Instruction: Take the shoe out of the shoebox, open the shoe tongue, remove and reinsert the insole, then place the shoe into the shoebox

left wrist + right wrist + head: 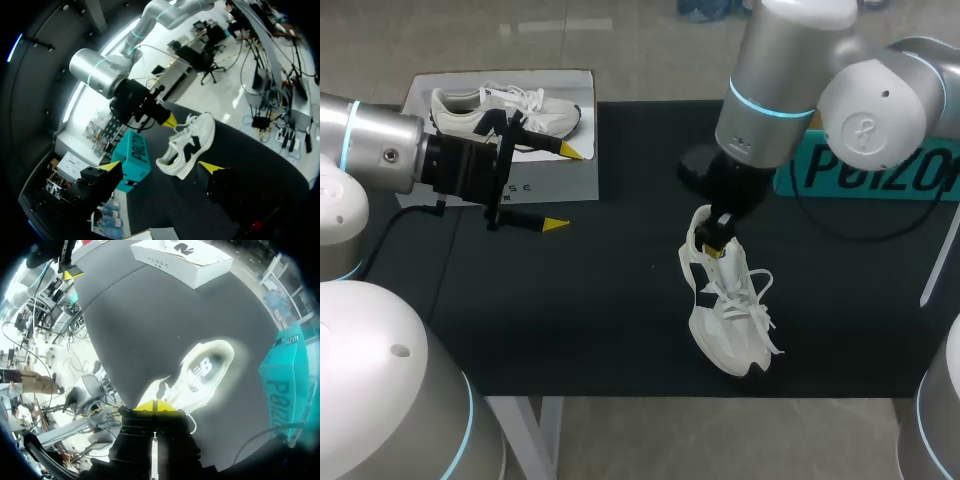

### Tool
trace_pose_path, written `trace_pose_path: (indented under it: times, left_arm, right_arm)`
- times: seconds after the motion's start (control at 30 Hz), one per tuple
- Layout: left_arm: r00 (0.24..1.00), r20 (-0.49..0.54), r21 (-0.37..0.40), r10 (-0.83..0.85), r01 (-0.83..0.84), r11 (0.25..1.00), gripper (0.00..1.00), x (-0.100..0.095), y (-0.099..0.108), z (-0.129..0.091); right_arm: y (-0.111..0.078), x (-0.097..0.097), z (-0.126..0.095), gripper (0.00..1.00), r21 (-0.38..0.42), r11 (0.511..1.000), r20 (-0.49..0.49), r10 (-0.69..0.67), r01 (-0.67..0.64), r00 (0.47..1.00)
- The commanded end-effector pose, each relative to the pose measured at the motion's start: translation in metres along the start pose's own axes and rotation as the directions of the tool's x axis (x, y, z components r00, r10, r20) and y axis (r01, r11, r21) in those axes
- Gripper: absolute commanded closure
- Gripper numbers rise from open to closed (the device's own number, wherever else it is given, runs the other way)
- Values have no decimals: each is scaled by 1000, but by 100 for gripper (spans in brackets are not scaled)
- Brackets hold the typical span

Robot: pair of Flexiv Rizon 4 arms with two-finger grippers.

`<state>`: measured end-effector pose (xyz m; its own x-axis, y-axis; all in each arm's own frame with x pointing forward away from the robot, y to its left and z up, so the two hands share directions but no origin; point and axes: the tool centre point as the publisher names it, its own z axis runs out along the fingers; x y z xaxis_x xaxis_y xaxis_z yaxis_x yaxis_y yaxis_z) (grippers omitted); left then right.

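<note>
A white shoe with dark patches (725, 320) (187, 145) (200, 372) lies flat on the black mat, its laces hanging loose. My right gripper (717, 243) (156, 407) is shut over the shoe, yellow tips pressed together. The white shoebox (550, 185) (195, 267) sits at the mat's far left with a second white shoe (510, 108) lying in it. My left gripper (565, 186) (162, 166) hovers open over the box's front edge, pointing towards the shoe on the mat, with nothing between its fingers.
A teal box (880, 170) (132, 157) (285, 375) lies at the far right of the mat, behind my right arm. A dark round mount sits on the right gripper's wrist. Bare black mat (600, 300) lies between the shoebox and the shoe.
</note>
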<state>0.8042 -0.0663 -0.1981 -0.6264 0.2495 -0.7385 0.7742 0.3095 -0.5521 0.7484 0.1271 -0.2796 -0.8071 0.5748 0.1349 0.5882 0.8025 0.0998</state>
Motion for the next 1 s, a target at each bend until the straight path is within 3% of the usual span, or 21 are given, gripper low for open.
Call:
trace_pose_path:
  times: [0.03,0.33,0.73,1.0]
  left_arm:
    - [1000,-4,-2,0,0,1000,0,0,0,0]
    - [1000,-4,-2,0,0,1000,0,0,0,0]
    - [1000,-4,-2,0,0,1000,0,0,0,0]
    - [1000,-4,-2,0,0,1000,0,0,0,0]
  right_arm:
    - [10,-2,1,100,136,952,-30,-273,275,961]
    - [10,-2,1,100,136,952,-30,-273,275,961]
    - [23,-36,-20,100,23,899,210,-431,436,877]
    - [41,-55,2,100,50,831,187,-553,554,812]
